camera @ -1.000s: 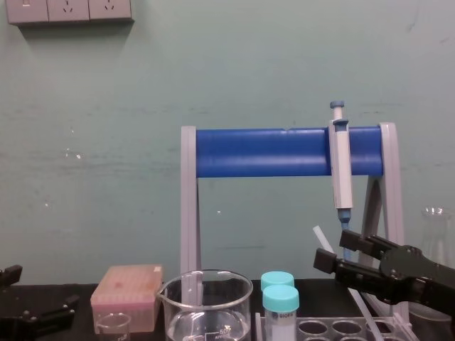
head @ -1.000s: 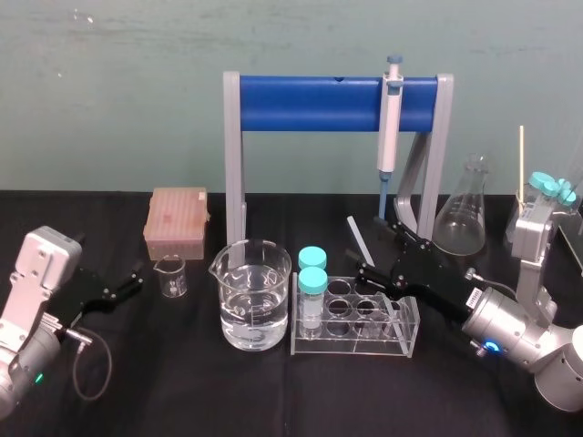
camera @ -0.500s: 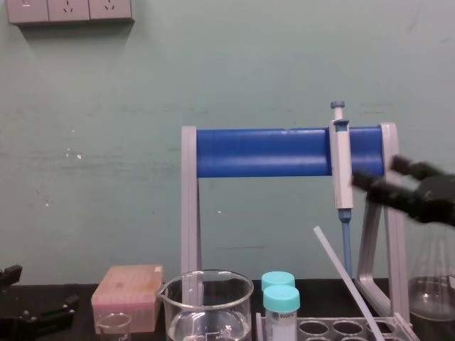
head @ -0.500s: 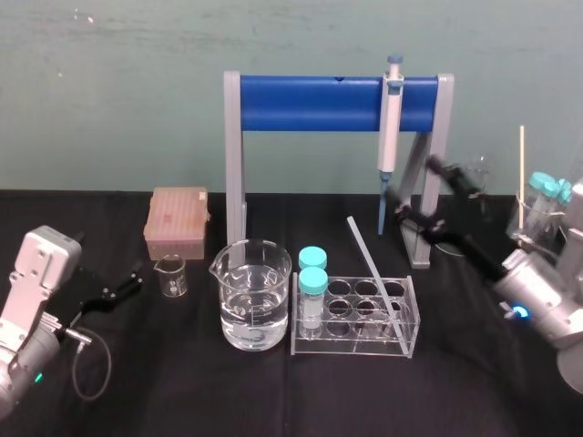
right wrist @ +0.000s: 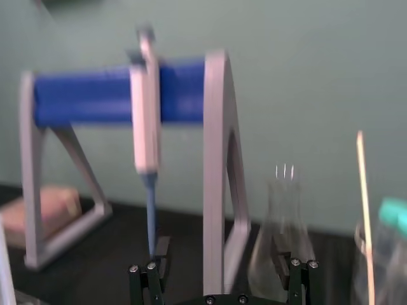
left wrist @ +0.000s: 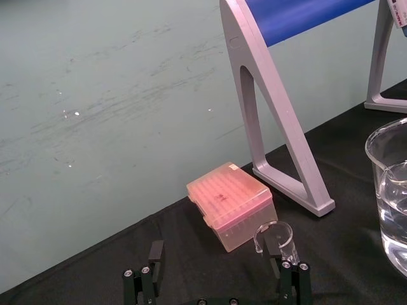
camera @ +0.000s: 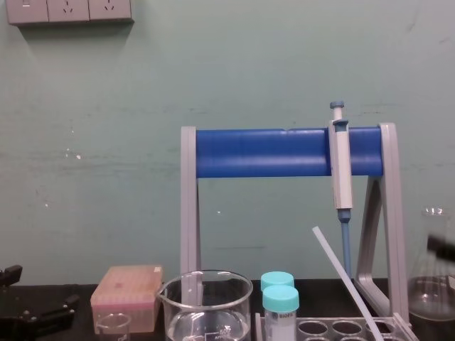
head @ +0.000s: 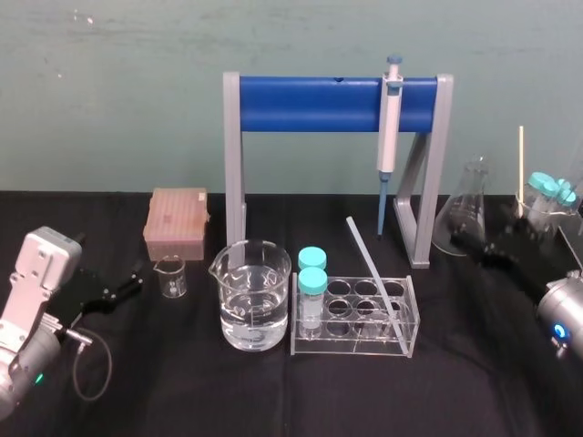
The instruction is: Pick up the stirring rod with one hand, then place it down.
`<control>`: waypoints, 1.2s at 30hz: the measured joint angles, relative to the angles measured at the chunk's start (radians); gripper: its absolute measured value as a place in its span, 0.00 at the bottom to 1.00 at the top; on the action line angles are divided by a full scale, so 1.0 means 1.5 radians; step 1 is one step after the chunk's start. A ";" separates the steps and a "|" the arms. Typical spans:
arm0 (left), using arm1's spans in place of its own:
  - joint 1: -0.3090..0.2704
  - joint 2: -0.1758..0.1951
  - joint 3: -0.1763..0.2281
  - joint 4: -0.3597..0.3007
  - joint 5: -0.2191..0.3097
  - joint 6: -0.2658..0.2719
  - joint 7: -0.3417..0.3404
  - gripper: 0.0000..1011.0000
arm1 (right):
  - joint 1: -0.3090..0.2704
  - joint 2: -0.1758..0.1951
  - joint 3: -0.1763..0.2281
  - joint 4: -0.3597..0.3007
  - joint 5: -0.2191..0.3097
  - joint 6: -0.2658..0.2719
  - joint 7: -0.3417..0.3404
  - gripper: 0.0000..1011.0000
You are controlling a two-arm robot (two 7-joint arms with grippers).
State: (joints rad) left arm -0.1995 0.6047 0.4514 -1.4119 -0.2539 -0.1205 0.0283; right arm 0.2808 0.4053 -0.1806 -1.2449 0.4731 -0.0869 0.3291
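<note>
The stirring rod (head: pixel 373 273) is a thin translucent glass rod. It leans slanted in the clear test tube rack (head: pixel 355 347), its top pointing back and left; the chest view shows the stirring rod (camera: pixel 343 277) free of any hand. My right gripper (head: pixel 475 244) hovers off to the right of the rack, in front of the conical flask (head: pixel 460 218). Its wrist view shows the right gripper (right wrist: pixel 221 262) open with nothing between its fingers. My left gripper (head: pixel 127 282) rests parked at the left, open, facing the small beaker (left wrist: pixel 275 234).
A large beaker of water (head: pixel 251 291) and two teal-capped tubes (head: pixel 311 278) stand left of the rod. The blue-barred stand (head: pixel 310 102) carries a pipette (head: pixel 390 118) behind the rack. A pink tip box (head: pixel 176 221) sits back left, capped tubes (head: pixel 549 191) far right.
My right gripper let go of the rod, rose and drew back to the right, then dropped beside the flask. The rod stays leaning in the rack. The left arm has not moved.
</note>
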 joint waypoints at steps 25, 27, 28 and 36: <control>0.000 0.000 0.000 0.000 0.000 0.000 0.000 0.99 | 0.007 -0.001 -0.006 0.013 -0.003 0.047 -0.003 0.99; 0.000 0.000 0.000 0.000 0.000 0.000 0.000 0.99 | 0.007 -0.001 -0.006 0.012 -0.003 0.046 -0.002 0.99; 0.000 0.000 0.000 0.000 0.000 0.000 0.000 0.99 | 0.007 -0.001 -0.006 0.012 -0.003 0.046 -0.002 0.99; 0.000 0.000 0.000 0.000 0.000 0.000 0.000 0.99 | 0.007 -0.001 -0.006 0.012 -0.003 0.044 -0.002 0.99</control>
State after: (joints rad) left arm -0.1996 0.6047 0.4514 -1.4120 -0.2539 -0.1205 0.0283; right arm 0.2910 0.4044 -0.1892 -1.2272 0.4683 -0.0201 0.3262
